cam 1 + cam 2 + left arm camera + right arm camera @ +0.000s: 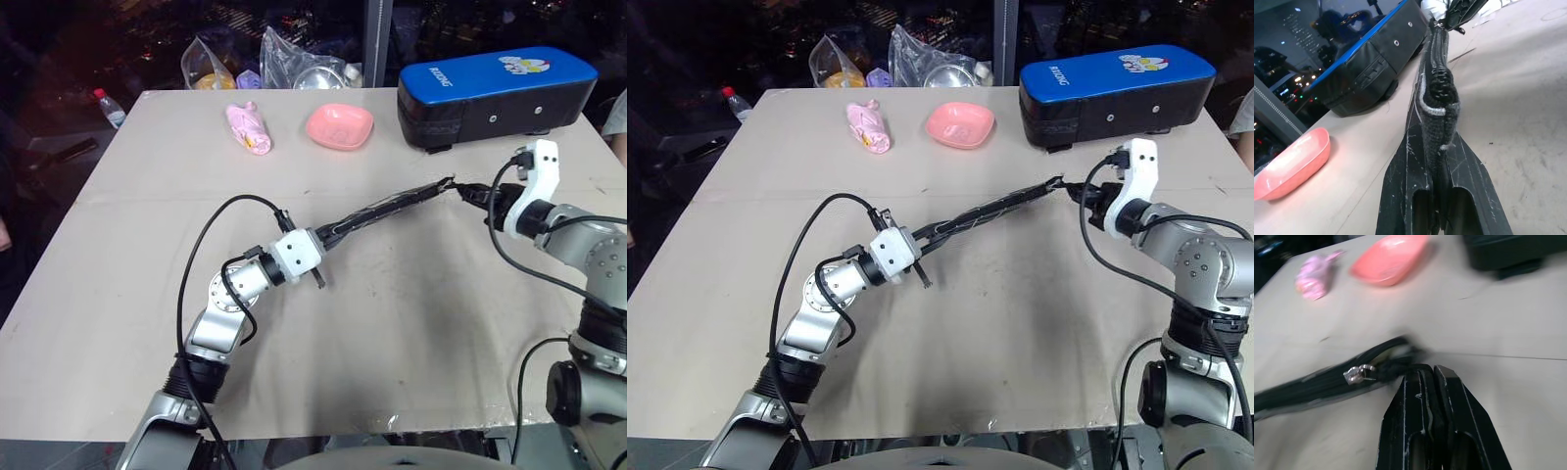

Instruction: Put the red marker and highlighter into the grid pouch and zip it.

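- The grid pouch (382, 208) hangs edge-up above the table (411, 323), stretched between the two grippers, with no marker or highlighter in sight.
- The left gripper (1440, 147) has its jaws clamped on one end of the pouch; the fabric bunches between the fingers.
- The right gripper (1432, 374) has its jaws pressed together just at the far end, beside the zipper pull (1358, 374); whether it pinches the pull's tab cannot be told.
- The pouch looks light, soft and floppy; it likely needs tension from both ends, held by the seam and the pull.
- The left wrist view shows the zipper teeth running closed away from the jaws; the head views show the blue case (495, 93), pink dish (339, 125) and pink bundle (248, 127) well beyond.
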You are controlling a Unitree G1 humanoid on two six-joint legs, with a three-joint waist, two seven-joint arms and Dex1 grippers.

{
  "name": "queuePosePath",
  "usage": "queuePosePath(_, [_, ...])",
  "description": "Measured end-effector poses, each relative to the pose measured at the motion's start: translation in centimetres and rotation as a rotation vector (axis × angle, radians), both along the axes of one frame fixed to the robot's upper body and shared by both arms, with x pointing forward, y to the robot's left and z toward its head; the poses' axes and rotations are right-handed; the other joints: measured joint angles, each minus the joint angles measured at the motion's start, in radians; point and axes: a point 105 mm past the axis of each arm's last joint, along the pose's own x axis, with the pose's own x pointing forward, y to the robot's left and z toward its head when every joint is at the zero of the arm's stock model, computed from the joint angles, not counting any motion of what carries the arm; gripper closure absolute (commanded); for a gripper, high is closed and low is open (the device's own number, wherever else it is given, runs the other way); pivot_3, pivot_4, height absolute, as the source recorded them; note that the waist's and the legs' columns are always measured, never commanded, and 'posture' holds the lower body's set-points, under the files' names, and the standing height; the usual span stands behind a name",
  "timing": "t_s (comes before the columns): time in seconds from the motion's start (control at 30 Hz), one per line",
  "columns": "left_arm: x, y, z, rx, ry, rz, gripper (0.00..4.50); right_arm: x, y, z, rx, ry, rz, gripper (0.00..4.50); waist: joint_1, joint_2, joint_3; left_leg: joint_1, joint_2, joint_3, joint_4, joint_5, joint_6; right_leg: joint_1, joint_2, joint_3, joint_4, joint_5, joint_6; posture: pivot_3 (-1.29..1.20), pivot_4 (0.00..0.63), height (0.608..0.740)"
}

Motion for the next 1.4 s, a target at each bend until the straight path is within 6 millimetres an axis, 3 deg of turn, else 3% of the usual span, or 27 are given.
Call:
queuePosePath(0.23, [0.9,0.2,0.6,0.025,-0.051,0.039,4.50,0.5,-0.3,0.1,-0.007,-0.032,-0.049,4.47,0.000,0.000,0.000,0.000,0.000,0.000,0.000,0.000,0.000,0.000,0.000,0.000,0.000,0.000,0.000,0.00,0.150,0.726])
queuePosePath(0.33, [1.2,0.5,0.5,0.031,-0.054,0.054,4.50,0.0,0.3,0.1,-0.006,-0.043,0.007,4.47,0.001,0.000,0.000,0.000,0.000,0.000,0.000,0.000,0.000,0.000,0.000,0.000,0.000,0.000,0.000,0.00,0.150,0.726])
queuePosePath(0.47, [1.3,0.9,0.4,0.059,-0.067,0.053,4.50,-1.5,1.4,-0.9,-0.077,-0.060,0.148,3.34,0.000,0.000,0.000,0.000,0.000,0.000,0.000,0.000,0.000,0.000,0.000,0.000,0.000,0.000,0.000,0.00,0.150,0.726])
queuePosePath(0.5, [1.3,1.0,0.4,0.066,-0.074,0.050,4.50,-2.0,1.5,-1.1,-0.113,-0.067,0.194,2.69,0.002,0.000,0.000,0.000,0.000,0.000,0.000,0.000,0.000,0.000,0.000,0.000,0.000,0.000,0.000,0.00,0.150,0.726])
queuePosePath(0.57, [1.3,1.2,0.3,0.081,-0.073,0.048,4.50,-3.0,1.3,-1.8,-0.208,-0.089,0.262,2.00,0.004,0.000,0.000,0.000,0.000,0.000,0.000,0.000,0.000,0.001,0.000,0.000,-0.001,0.000,0.000,0.00,0.150,0.726])
queuePosePath(0.6, [1.3,1.5,0.1,0.092,-0.065,0.047,4.19,-3.3,1.0,-2.5,-0.252,-0.096,0.279,1.48,0.003,0.000,0.000,0.000,0.000,0.000,0.000,0.000,0.000,0.001,0.000,-0.001,-0.001,0.000,0.000,0.00,0.150,0.726])
queuePosePath(0.67, [1.0,2.0,-0.3,0.108,-0.044,0.030,3.59,-4.2,0.0,-4.0,-0.292,-0.082,0.304,1.46,0.003,0.000,0.000,0.000,0.000,0.000,0.000,0.000,0.000,0.001,0.000,0.000,-0.001,0.000,0.000,0.00,0.150,0.726])
queuePosePath(0.7, [0.6,2.5,-0.9,0.114,-0.008,0.015,2.96,-4.8,-0.6,-5.1,-0.288,-0.073,0.333,1.46,0.002,0.000,0.000,0.001,0.000,0.000,0.000,0.000,0.000,0.001,0.000,0.000,-0.001,0.000,0.000,0.00,0.150,0.726])
queuePosePath(0.77, [0.2,2.9,-1.6,0.100,0.046,0.008,2.22,-5.2,-1.1,-5.8,-0.286,-0.078,0.350,1.46,-0.001,0.000,0.000,0.001,0.001,0.001,0.000,0.000,0.000,0.001,0.000,0.000,-0.001,0.000,0.000,0.00,0.150,0.726])
queuePosePath(0.9, [-1.1,4.2,-3.2,-0.012,0.259,0.005,0.26,-5.6,-3.5,-8.4,-0.302,-0.050,0.346,1.46,-0.001,0.000,0.000,0.002,0.001,0.001,0.000,0.000,0.000,0.002,0.000,0.000,-0.001,0.000,0.000,0.00,0.150,0.726])
queuePosePath(1.03, [-3.3,6.6,-4.7,-0.056,0.457,0.022,0.12,-6.0,-4.1,-9.0,-0.287,-0.128,0.409,1.46,-0.004,0.000,0.000,0.005,0.003,0.002,-0.001,0.000,0.000,0.003,0.001,0.002,-0.001,0.000,0.000,0.00,0.150,0.726])
queuePosePath(1.13, [-5.4,8.8,-6.3,-0.087,0.596,0.090,0.00,-6.4,-4.8,-9.8,-0.287,-0.145,0.468,0.58,-0.003,0.000,0.000,0.006,0.005,0.004,-0.001,0.000,0.000,0.004,0.002,0.004,-0.002,0.000,0.000,0.00,0.150,0.726])
queuePosePath(1.17, [-6.2,9.5,-6.8,-0.109,0.637,0.124,0.00,-6.7,-5.2,-10.1,-0.298,-0.147,0.499,0.02,0.001,0.000,0.000,0.006,0.005,0.004,-0.001,0.000,0.000,0.004,0.002,0.004,-0.002,-0.001,-0.001,0.00,0.150,0.726])
queuePosePath(1.4, [-7.1,9.5,-6.3,-0.177,0.646,0.205,0.00,-7.4,-5.0,-10.3,-0.286,-0.213,0.588,0.02,0.025,0.000,0.000,0.008,0.005,0.006,0.000,0.000,0.000,0.006,-0.003,0.005,-0.002,-0.003,-0.005,0.00,0.150,0.726])
